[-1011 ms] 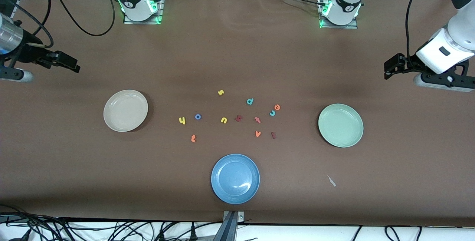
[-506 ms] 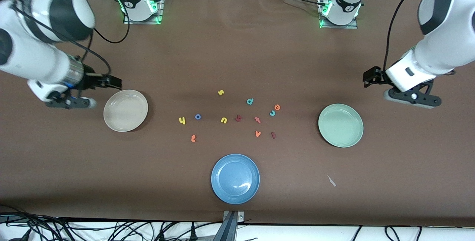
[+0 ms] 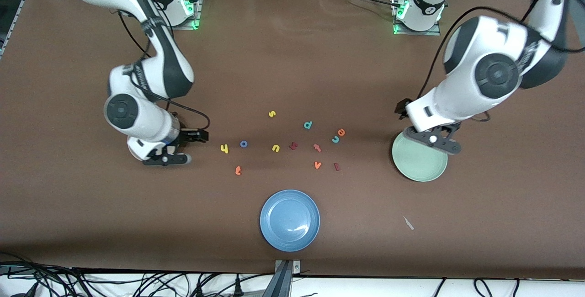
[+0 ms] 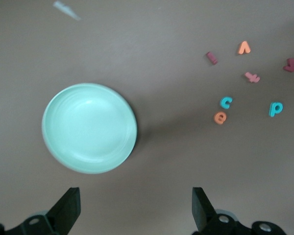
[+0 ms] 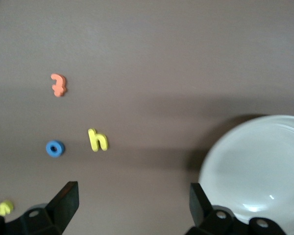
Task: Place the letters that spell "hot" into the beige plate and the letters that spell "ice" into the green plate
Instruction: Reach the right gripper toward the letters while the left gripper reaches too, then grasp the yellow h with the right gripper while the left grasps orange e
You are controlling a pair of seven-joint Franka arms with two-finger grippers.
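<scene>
Yellow "h" [image 3: 224,149], blue "o" [image 3: 243,144] and orange "t" [image 3: 237,170] lie on the table toward the right arm's end. Orange "e" [image 3: 341,132], teal "c" [image 3: 335,139] and dark red "i" [image 3: 337,166] lie nearer the green plate [image 3: 422,167]. My right arm hides the beige plate in the front view; the right wrist view shows the beige plate [image 5: 257,169] beside the "h" [image 5: 97,140]. My right gripper [image 3: 196,135] hangs open and empty over bare table next to the "h". My left gripper [image 3: 402,107] hangs open and empty over the table at the green plate's [image 4: 88,127] rim.
A blue plate [image 3: 289,220] sits nearest the front camera. Other letters lie among the task's own: yellow "s" [image 3: 272,114], yellow "n" [image 3: 275,148], teal "d" [image 3: 308,125], pinkish "t" [image 3: 316,147], orange "v" [image 3: 317,165]. A small white scrap [image 3: 408,223] lies near the green plate.
Both arms have swung in from the table's ends toward the letters. The right arm now covers the beige plate; the left hand now hangs over the green plate's rim. No letter has moved.
</scene>
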